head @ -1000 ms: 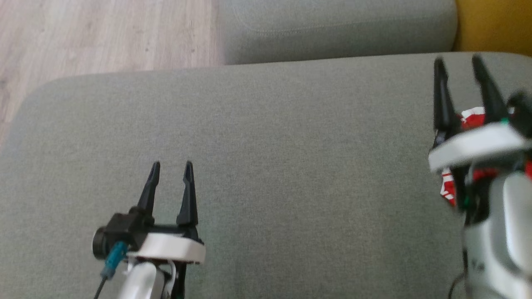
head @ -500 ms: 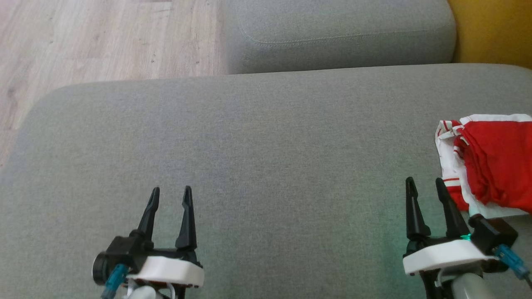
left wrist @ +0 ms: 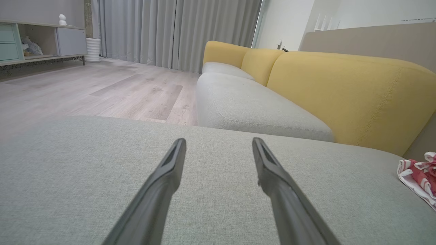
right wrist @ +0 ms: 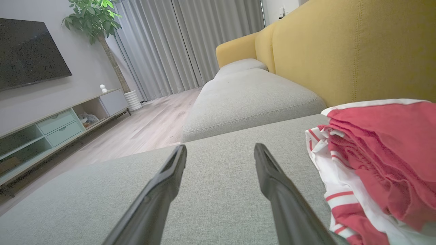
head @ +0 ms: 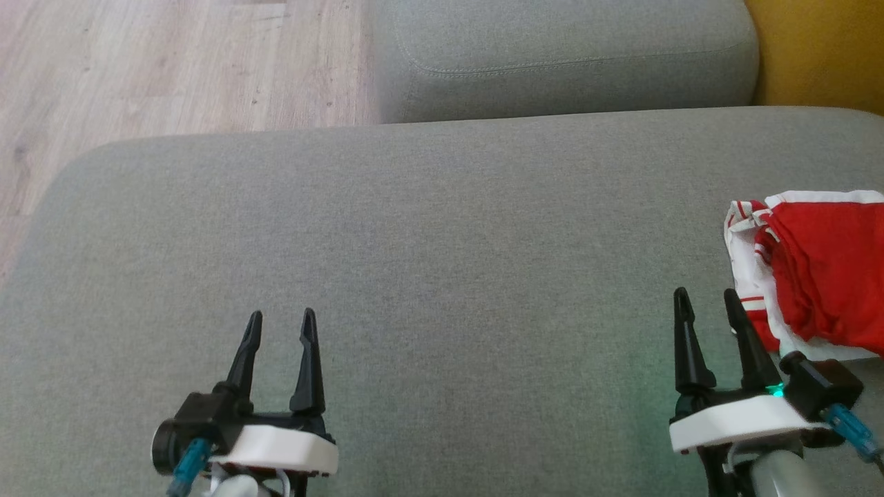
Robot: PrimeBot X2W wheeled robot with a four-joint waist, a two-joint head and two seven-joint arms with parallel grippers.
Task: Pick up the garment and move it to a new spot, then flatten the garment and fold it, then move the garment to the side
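Note:
A red and white garment (head: 815, 273) lies folded at the right edge of the grey seat cushion (head: 428, 262). In the right wrist view the garment (right wrist: 378, 163) sits just right of my fingers; the left wrist view catches its corner (left wrist: 419, 177) far right. My right gripper (head: 706, 298) hovers low at the lower right, open and holding nothing, its tips just left of the cloth. At the lower left my left gripper (head: 279, 319) stands open over bare cushion, far from the garment.
A second grey cushion (head: 559, 55) lies beyond the seat, with a yellow backrest (head: 822, 48) at the far right. Wooden floor (head: 159, 62) lies past the cushion's left edge. A TV unit (right wrist: 58, 122) and curtains (right wrist: 184, 44) stand across the room.
My right gripper drew back from over the garment to the lower right, open, leaving the cloth uncovered. The head view shifted slightly. The left gripper stayed put.

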